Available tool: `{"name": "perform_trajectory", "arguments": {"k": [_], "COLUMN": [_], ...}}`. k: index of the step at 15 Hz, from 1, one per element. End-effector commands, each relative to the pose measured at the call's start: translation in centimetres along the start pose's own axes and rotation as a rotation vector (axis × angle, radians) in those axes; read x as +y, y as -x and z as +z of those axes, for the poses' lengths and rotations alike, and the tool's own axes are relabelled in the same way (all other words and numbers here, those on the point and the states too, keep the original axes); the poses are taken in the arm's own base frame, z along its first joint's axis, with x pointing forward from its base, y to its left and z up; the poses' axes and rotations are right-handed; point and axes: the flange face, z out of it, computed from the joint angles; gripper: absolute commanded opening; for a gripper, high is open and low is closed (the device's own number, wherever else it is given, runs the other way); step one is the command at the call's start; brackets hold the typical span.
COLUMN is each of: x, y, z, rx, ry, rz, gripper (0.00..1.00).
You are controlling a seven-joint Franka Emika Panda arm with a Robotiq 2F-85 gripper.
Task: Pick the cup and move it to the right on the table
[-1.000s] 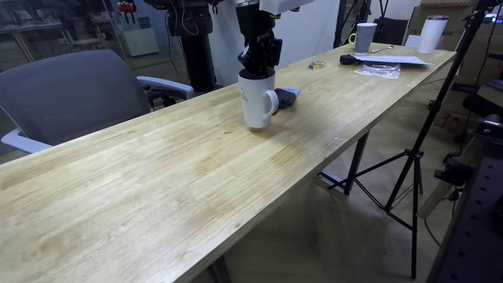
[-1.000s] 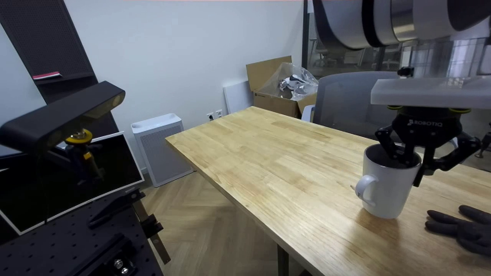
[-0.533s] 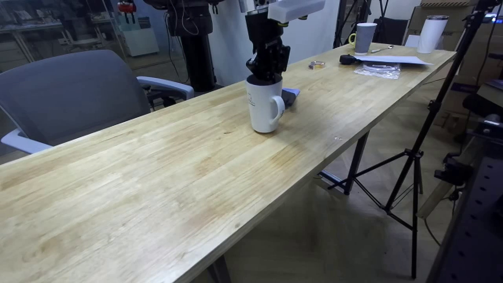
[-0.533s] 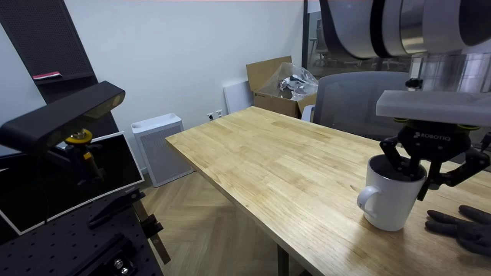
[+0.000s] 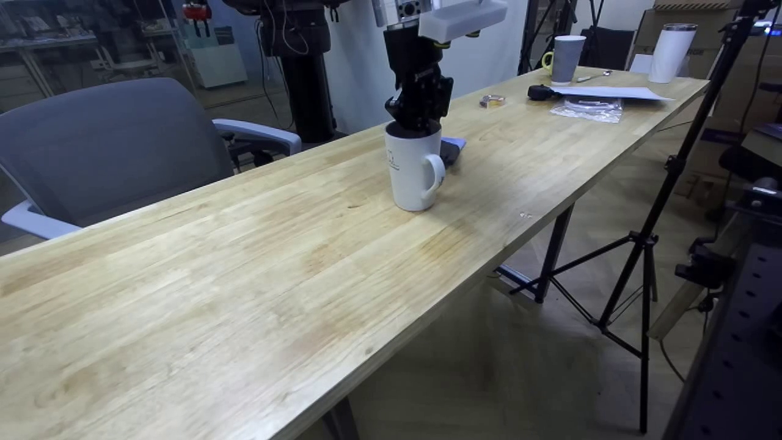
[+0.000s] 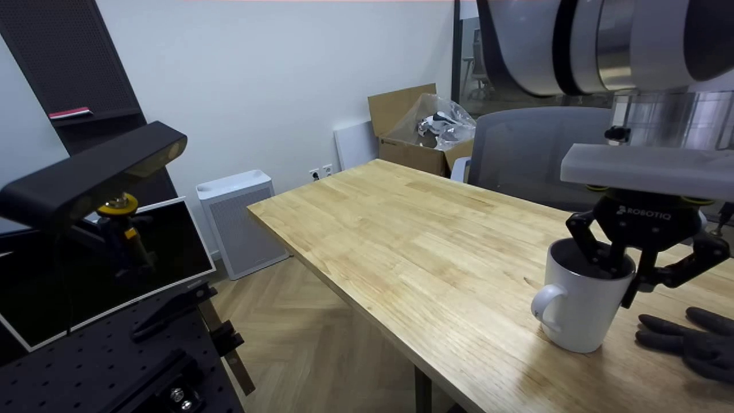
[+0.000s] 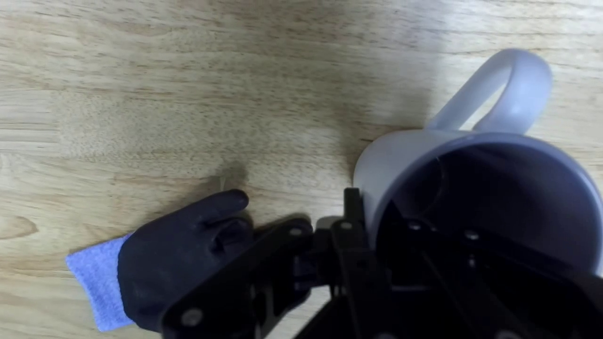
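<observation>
One white mug (image 6: pixel 584 310), gripper (image 6: pixel 622 284) partly inside

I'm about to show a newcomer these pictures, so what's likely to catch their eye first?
Likely the large white mug at the right of an exterior view, its wall pinched by the black pincer, one finger inside and one outside. Next, perhaps, the dark glove with a blue cuff, lower left in the wrist view, lying on the wooden table near the mug.

A light wood desk (image 5: pixel 244 275) carries a blue-cuffed black glove (image 7: pixel 162 263), small packet (image 5: pixel 492 101), plastic bag (image 5: pixel 586 110), grey cup (image 5: pixel 567 60) and white tumbler (image 5: pixel 672 54); the white mug (image 5: pixel 407 174) stands on it too.
</observation>
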Motion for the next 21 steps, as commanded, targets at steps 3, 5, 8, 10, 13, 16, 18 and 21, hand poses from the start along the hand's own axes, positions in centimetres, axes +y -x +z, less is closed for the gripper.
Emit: {"name": "perform_trajectory", "arguments": {"k": [3, 5, 8, 10, 13, 16, 18, 21], "x": [0.0, -0.2, -1.1, -1.8, -3.4, -4.9, -5.8, -6.7], "y": [-0.2, -0.3, -0.9, -1.4, -2.5, -3.4, -3.7, -3.9], "z": [-0.9, -1.1, -2.4, -4.0, -7.9, -11.9, -14.7, -17.2], "rx": [0.01, 0.002, -0.022, -0.033, -0.041, -0.046, -0.035, -0.026], "ry": [0.009, 0.016, 0.032, 0.041, 0.063, 0.085, 0.094, 0.107], "rz": [0.013, 0.013, 0.005, -0.003, -0.025, -0.051, -0.07, -0.097], "gripper": [0.41, 0.55, 0.75, 0.89, 1.0, 1.0, 1.0, 1.0]}}
